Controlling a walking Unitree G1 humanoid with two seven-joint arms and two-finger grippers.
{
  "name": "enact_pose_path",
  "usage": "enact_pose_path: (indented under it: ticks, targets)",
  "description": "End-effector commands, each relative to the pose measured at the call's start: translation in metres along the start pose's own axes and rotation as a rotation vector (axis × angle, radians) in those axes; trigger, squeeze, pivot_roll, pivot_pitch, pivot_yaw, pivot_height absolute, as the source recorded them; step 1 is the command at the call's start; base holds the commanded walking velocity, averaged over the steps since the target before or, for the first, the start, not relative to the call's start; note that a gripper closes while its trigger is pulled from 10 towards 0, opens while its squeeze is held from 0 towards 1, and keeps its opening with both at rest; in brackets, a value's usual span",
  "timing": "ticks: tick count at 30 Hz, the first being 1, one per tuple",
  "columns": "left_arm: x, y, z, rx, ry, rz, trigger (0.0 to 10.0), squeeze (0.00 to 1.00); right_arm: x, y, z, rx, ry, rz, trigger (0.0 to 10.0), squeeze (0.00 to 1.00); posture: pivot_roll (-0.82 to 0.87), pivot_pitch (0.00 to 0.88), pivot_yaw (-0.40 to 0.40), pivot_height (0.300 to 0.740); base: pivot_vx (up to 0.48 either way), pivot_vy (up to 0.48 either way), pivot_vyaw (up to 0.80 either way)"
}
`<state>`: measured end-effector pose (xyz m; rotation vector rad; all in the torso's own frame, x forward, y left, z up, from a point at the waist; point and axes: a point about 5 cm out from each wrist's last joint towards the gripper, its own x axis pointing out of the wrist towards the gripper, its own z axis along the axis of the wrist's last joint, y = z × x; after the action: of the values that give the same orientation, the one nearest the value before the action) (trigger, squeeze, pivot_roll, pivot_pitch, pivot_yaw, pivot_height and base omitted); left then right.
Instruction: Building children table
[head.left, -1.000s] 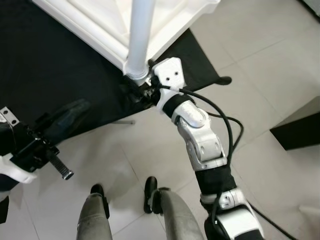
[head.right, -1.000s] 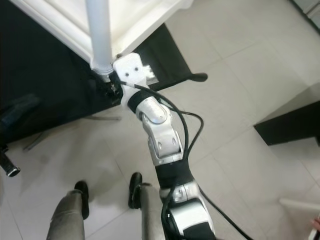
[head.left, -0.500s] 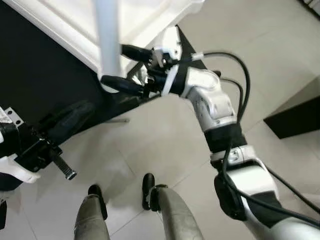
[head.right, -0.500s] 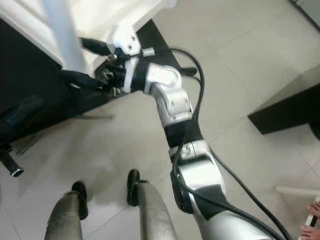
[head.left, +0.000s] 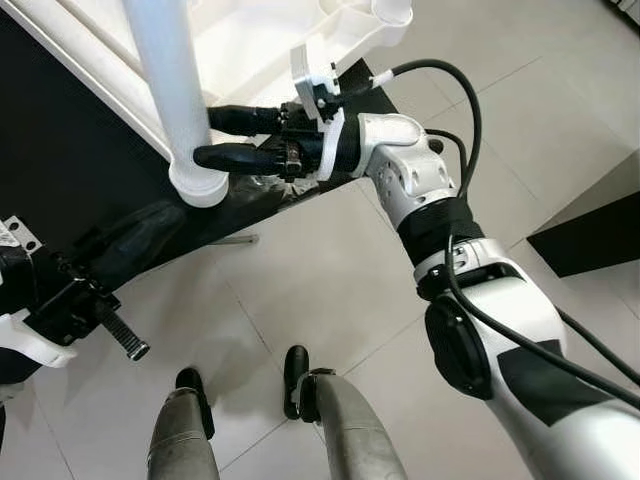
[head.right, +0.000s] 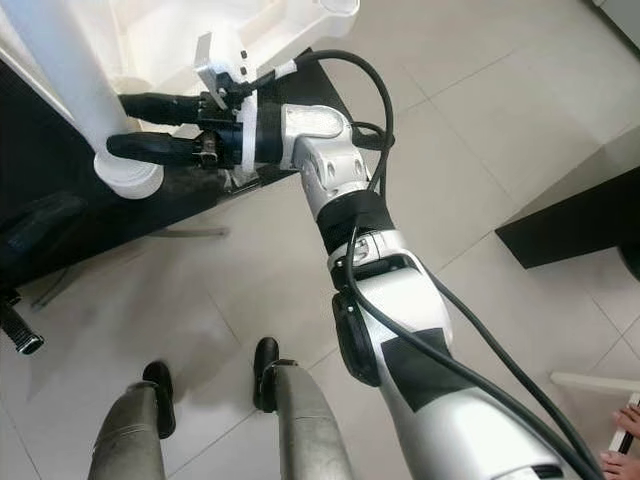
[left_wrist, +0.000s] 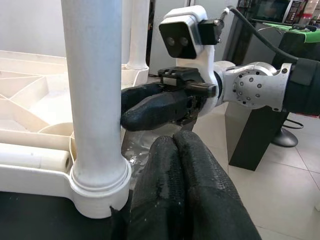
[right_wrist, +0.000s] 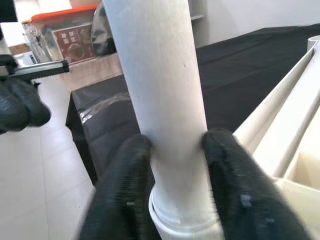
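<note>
Right gripper (head.left: 205, 138) reaches out level, wrist bent, fingers clamped on white table leg (head.left: 165, 70) just above its socket at the upturned tabletop (head.left: 290, 40) corner. Left gripper (left_wrist: 182, 195) sits low nearby, fingers pressed together, holding nothing.

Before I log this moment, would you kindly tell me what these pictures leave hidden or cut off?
- White table leg: its upper end is cut off by the top edge in both eye views.
- Upturned tabletop: mostly beyond the eye views' top edge.
- Right pincer: far fingertip hidden behind the leg it clamps.
- Left pincer: fingers pressed together; its arm is cut off by the left eye view's edge.
</note>
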<state>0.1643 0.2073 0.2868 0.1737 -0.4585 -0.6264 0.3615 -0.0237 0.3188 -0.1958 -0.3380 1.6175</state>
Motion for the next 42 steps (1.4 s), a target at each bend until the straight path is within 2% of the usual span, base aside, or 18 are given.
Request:
enact_pose_path:
  ticks: [1, 2, 4, 7, 8, 9, 11, 13, 17, 18, 19, 22, 25, 29, 30, 33, 34, 42]
  targets:
    - [-0.002, -0.004, 0.003, 0.001, -0.009, -0.009, 10.0, 0.00, -0.017, 0.005, -0.018, -0.011, 0.023, -0.055, 0.0, 0.00, 0.17, 0.433, -0.185, 0.740, 0.000, 0.000, 0.00]
    - [-0.002, -0.004, 0.004, 0.003, -0.010, -0.006, 10.0, 0.00, -0.032, 0.010, -0.029, -0.019, 0.043, -0.108, 0.0, 0.00, 0.16, 0.433, -0.184, 0.740, 0.000, 0.000, 0.00]
    - [-0.002, -0.003, 0.004, 0.005, -0.011, -0.005, 10.0, 0.00, -0.041, 0.014, -0.036, -0.023, 0.058, -0.139, 0.0, 0.00, 0.16, 0.433, -0.184, 0.740, 0.000, 0.000, 0.00]
    - [-0.002, -0.003, 0.002, 0.003, -0.012, -0.005, 10.0, 0.00, -0.062, 0.041, -0.069, 0.068, 0.100, -0.404, 0.0, 0.00, 0.15, 0.424, -0.197, 0.740, 0.000, 0.000, 0.00]
    - [-0.002, -0.003, 0.002, 0.003, -0.012, -0.005, 10.0, 0.00, -0.062, 0.041, -0.069, 0.068, 0.100, -0.404, 0.0, 0.00, 0.15, 0.424, -0.197, 0.740, 0.000, 0.000, 0.00]
    - [-0.002, -0.003, 0.002, 0.001, -0.013, -0.008, 10.0, 0.00, -0.060, 0.058, -0.083, 0.114, 0.122, -0.518, 0.0, 0.00, 0.15, 0.418, -0.193, 0.740, 0.000, 0.000, 0.00]
    - [-0.001, -0.003, 0.001, -0.001, -0.014, -0.011, 10.0, 0.00, -0.059, 0.069, -0.091, 0.141, 0.135, -0.588, 0.0, 0.00, 0.15, 0.418, -0.193, 0.740, 0.000, 0.000, 0.00]
    - [0.000, -0.002, 0.000, -0.005, -0.015, -0.017, 10.0, 0.00, -0.035, 0.099, -0.102, 0.173, 0.129, -0.619, 0.0, 0.00, 0.14, 0.416, -0.171, 0.740, 0.000, 0.000, 0.00]
    - [0.001, -0.001, -0.001, -0.007, -0.016, -0.020, 10.0, 0.00, -0.027, 0.102, -0.100, 0.173, 0.098, -0.621, 0.0, 0.00, 0.14, 0.409, -0.169, 0.740, 0.000, 0.000, 0.00]
    - [0.002, -0.001, -0.001, -0.008, -0.021, -0.024, 10.0, 0.00, -0.022, 0.096, -0.094, 0.179, 0.042, -0.630, 8.7, 0.00, 0.13, 0.396, -0.172, 0.740, 0.000, 0.000, 0.00]
    - [0.003, -0.001, -0.001, -0.008, -0.025, -0.024, 10.0, 0.00, -0.021, 0.085, -0.084, 0.164, -0.012, -0.649, 10.0, 0.00, 0.13, 0.392, -0.179, 0.740, 0.000, 0.000, 0.00]
    - [0.004, -0.001, -0.003, -0.005, -0.025, -0.020, 10.0, 0.00, -0.019, 0.067, -0.063, 0.118, -0.098, -0.665, 10.0, 0.00, 0.13, 0.391, -0.183, 0.740, 0.000, 0.000, 0.00]
    - [0.004, -0.001, -0.003, -0.004, -0.024, -0.017, 10.0, 0.00, -0.019, 0.066, -0.057, 0.110, -0.113, -0.676, 10.0, 0.00, 0.13, 0.391, -0.183, 0.740, 0.000, 0.000, 0.00]
    - [-0.001, 0.015, -0.011, 0.042, 0.017, 0.100, 10.0, 0.00, -0.015, 0.079, -0.043, 0.094, -0.142, -0.704, 10.0, 0.00, 0.11, 0.378, -0.186, 0.740, 0.000, 0.000, 0.00]
    - [-0.001, 0.015, -0.011, 0.042, 0.017, 0.100, 10.0, 0.00, -0.015, 0.079, -0.043, 0.094, -0.142, -0.704, 10.0, 0.00, 0.11, 0.378, -0.186, 0.740, 0.000, 0.000, 0.00]
    - [-0.003, 0.032, -0.022, 0.072, 0.073, 0.250, 10.0, 0.00, -0.015, 0.082, -0.039, 0.090, -0.153, -0.718, 10.0, 0.00, 0.08, 0.368, -0.182, 0.740, 0.000, 0.000, 0.00]
    - [-0.005, 0.044, -0.031, 0.074, 0.109, 0.356, 10.0, 0.00, -0.017, 0.082, -0.038, 0.099, -0.163, -0.736, 10.0, 0.00, 0.08, 0.359, -0.172, 0.740, 0.000, 0.000, 0.00]
    - [-0.006, 0.051, -0.045, 0.020, 0.132, 0.448, 10.0, 0.00, -0.027, 0.079, -0.048, 0.105, -0.122, -0.783, 10.0, 0.00, 0.07, 0.341, -0.161, 0.740, 0.000, 0.000, 0.68]
